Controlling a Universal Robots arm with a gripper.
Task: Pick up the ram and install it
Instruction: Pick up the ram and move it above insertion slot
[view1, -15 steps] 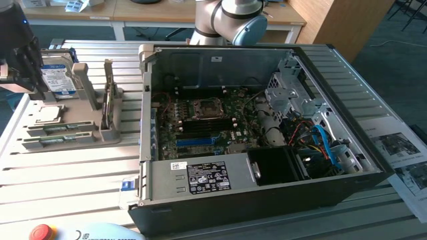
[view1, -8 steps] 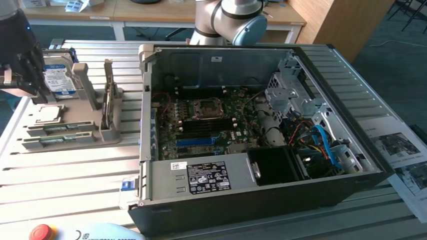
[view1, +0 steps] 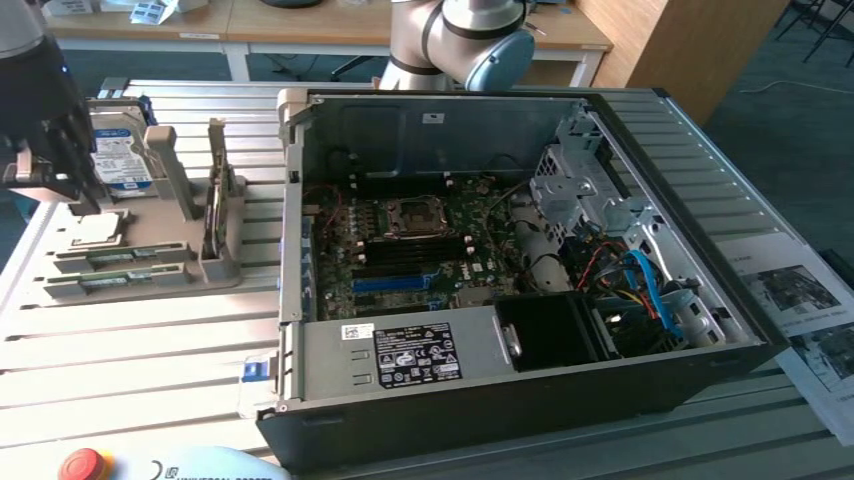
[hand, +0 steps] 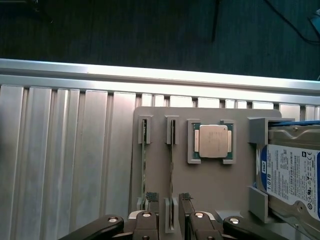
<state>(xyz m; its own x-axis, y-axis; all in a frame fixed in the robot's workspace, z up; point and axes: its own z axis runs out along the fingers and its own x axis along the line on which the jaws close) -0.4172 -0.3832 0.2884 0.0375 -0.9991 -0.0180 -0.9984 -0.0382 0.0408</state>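
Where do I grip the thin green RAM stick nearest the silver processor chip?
Best pinch its two flat faces mid-length, descending from above: the thin green RAM stick stands on edge, both ends seated in brackets of the grey plastic holder.

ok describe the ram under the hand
At the exterior view's left, beside the computer case, sits a grey tray. The ram stands on edge beside the square silver chip, framed by the open hand; its twin stands farther out.

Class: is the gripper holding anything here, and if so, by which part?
Nothing is held. The gripper is open, its fingers either side of one end of the ram nearer the processor chip, on edge in the grey holder, not touching it.
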